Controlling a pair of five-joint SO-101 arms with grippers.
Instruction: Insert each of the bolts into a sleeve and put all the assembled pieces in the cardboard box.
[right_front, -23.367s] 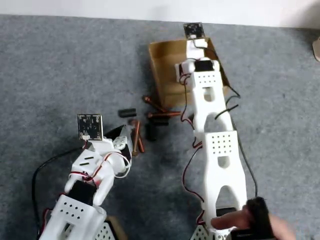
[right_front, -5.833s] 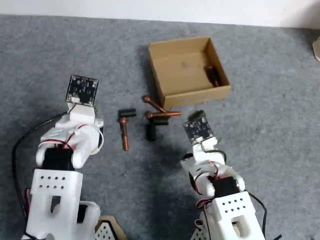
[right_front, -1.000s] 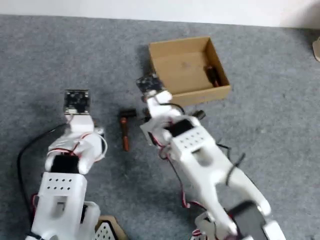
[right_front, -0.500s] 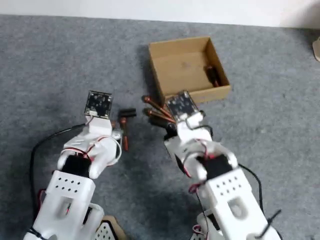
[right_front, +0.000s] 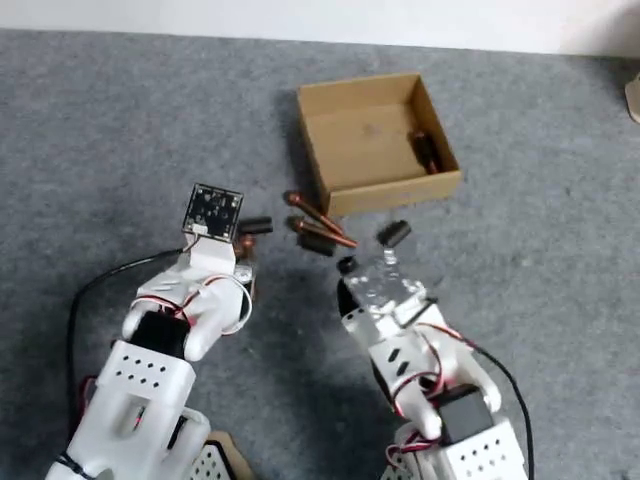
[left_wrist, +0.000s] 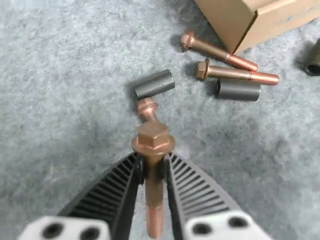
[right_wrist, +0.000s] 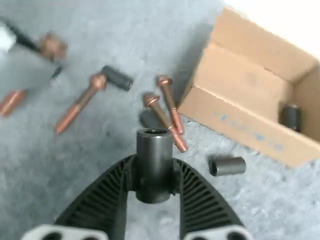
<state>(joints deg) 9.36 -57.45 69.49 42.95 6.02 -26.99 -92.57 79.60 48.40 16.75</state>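
Observation:
My left gripper (left_wrist: 153, 159) is shut on a copper bolt (left_wrist: 153, 145), head outward, above the carpet; in the high view the left gripper (right_front: 243, 272) sits left of centre. Below it lie another bolt (left_wrist: 146, 107) and a dark sleeve (left_wrist: 153, 84). The right gripper (right_wrist: 154, 165) is shut on an upright dark sleeve (right_wrist: 153, 150) and shows near the middle from above (right_front: 349, 266). Two bolts (right_front: 310, 210) (right_front: 325, 232) lie by the cardboard box (right_front: 340, 205). Loose sleeves (right_front: 393, 232) (right_front: 318, 243) rest nearby. One assembled piece (right_front: 425, 150) lies inside the box.
Grey carpet covers the table. The box stands at the back centre, its front wall (right_wrist: 235, 125) facing the arms. A sleeve (right_wrist: 227, 166) lies just in front of that wall. Open carpet stretches to the far left and to the right of the box.
The right arm has drawn back from the bolts by the box toward the near side, holding its sleeve. The left arm has edged right toward the centre with its bolt.

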